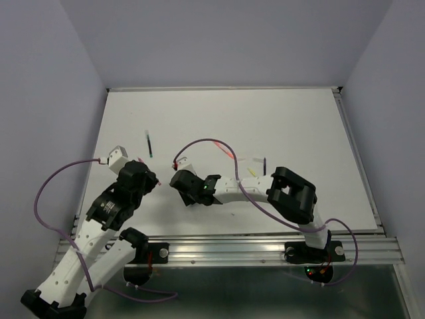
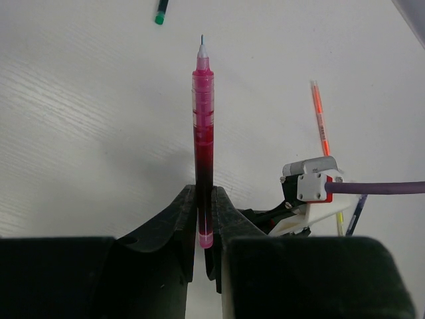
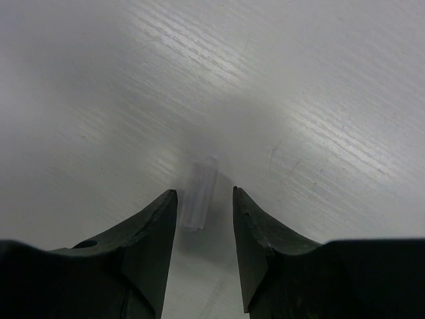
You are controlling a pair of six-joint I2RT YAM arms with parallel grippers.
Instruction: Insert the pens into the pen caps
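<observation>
Left gripper [image 2: 206, 222] jaws clamp the pink pen [image 2: 203, 133] by its tail, tip out. Right gripper [image 3: 204, 212] jaws sit part-open astride a clear cap [image 3: 200, 194] lying on the bench [image 3: 299, 80], not gripping it. The green pen looks capped already; the orange pen [image 2: 320, 119] lies loose.

a pink-red pen [image 2: 203, 133] is clamped by its rear end in the left gripper [image 2: 204, 199], tip pointing away. a clear cap [image 3: 200, 194] lies flat between the right gripper's [image 3: 204, 193] parted fingers. a green pen [image 1: 150, 143], orange pen [image 1: 226, 151], yellow pen [image 1: 251, 172] and blue pen [image 1: 265, 163] lie loose.
</observation>
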